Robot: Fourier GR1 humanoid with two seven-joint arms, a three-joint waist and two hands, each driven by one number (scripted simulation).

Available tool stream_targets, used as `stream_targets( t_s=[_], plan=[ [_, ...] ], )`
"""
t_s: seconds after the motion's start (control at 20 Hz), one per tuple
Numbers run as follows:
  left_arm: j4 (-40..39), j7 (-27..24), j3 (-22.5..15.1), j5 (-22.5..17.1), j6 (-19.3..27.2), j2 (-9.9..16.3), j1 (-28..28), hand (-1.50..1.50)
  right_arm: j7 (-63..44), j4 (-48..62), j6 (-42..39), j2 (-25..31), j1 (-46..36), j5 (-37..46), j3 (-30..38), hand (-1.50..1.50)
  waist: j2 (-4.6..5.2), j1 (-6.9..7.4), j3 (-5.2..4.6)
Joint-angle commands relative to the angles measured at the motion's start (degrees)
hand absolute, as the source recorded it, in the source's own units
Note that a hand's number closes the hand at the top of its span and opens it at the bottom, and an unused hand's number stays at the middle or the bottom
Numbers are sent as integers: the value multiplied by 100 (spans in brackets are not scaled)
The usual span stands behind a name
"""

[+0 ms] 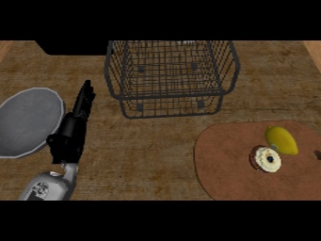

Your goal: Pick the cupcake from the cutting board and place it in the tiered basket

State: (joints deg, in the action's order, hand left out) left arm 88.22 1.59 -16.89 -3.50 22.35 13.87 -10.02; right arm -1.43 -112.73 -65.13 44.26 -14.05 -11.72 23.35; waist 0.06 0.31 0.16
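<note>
While the brown worktop [149, 155] fills the frame, the wire tiered basket [170, 75] stands at upper centre. At lower right, the cutting board [225, 174] carries the cupcake [267, 159], tipped on its side, touching a yellow fruit [282, 139]. Left, beside a grey pan [24, 122], my left hand [69, 136] holds its fingers [85, 101] straight, pressed together.

A dark wire tiered basket [170, 75] stands at the back of the brown counter [149, 150]. At the right lies a rounded brown cutting board [225, 174], bearing a white-frosted cupcake [266, 159] tipped on its side, touching a yellow lemon-like fruit [282, 140]. At the left, the black left hand [71, 127] rests with straight fingers beside a round grey pan [24, 123].
</note>
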Motion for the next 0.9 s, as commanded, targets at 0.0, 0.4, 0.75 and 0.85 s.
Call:
stream_targets(
  t_s=[0.0,0.4,0.75,0.85],
  plan=[
    [-8,18,26,99,76,-101,-56,0,585,-413,-797,-59,198,615,-185,-150,4,-16,-3],
    [104,-5,276,-112,-203,15,61,0,1327,-331,-560,404,622,1736,-493,-150,10,30,2],
    [-225,-264,213,122,-256,-143,81,0,2517,-354,538,573,1106,3210,-949,-150,9,-19,-1],
    [-227,49,322,109,-250,-123,-165,0,2848,-342,850,827,1243,3511,-1044,-150,6,-42,0]
  ],
)
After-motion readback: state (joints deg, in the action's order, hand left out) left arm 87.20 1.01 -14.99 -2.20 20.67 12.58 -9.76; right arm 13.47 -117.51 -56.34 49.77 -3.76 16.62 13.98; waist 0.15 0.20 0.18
